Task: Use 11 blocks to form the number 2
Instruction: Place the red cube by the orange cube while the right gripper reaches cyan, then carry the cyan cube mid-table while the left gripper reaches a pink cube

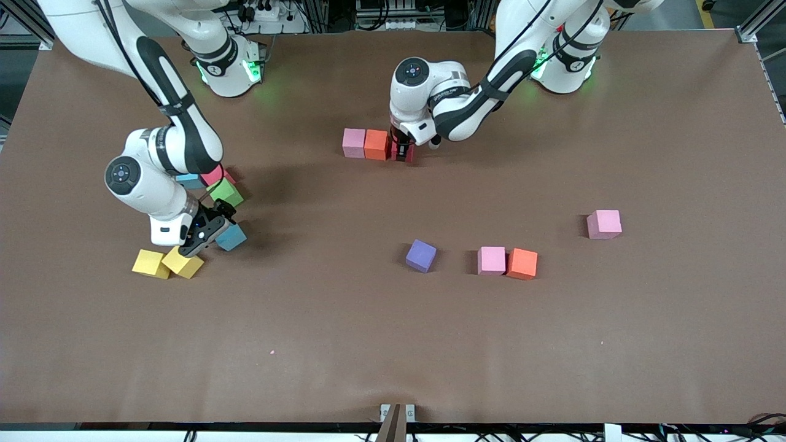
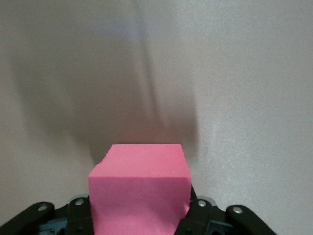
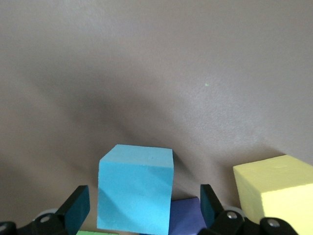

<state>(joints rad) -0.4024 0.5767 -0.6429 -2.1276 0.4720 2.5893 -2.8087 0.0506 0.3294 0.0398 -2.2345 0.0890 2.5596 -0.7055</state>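
Placement of the red block (image 1: 408, 151) is the step in hand: it is gripped by the left gripper (image 1: 403, 149) and set down on the bench (image 1: 393, 344) beside the orange block (image 1: 376, 145) and pink block (image 1: 354, 142), a row near the bases' edge, probably the top of the number 2. It is best squared flush against the orange block before release. The right gripper (image 1: 212, 230), wide open, is placed around a light blue block (image 3: 136, 188) near the yellow blocks (image 1: 166, 263) at the right arm's end. A purple block (image 1: 421, 255) and others are scattered toward the middle. Contact between red and orange cannot be confirmed; several blocks are hidden under the right arm.
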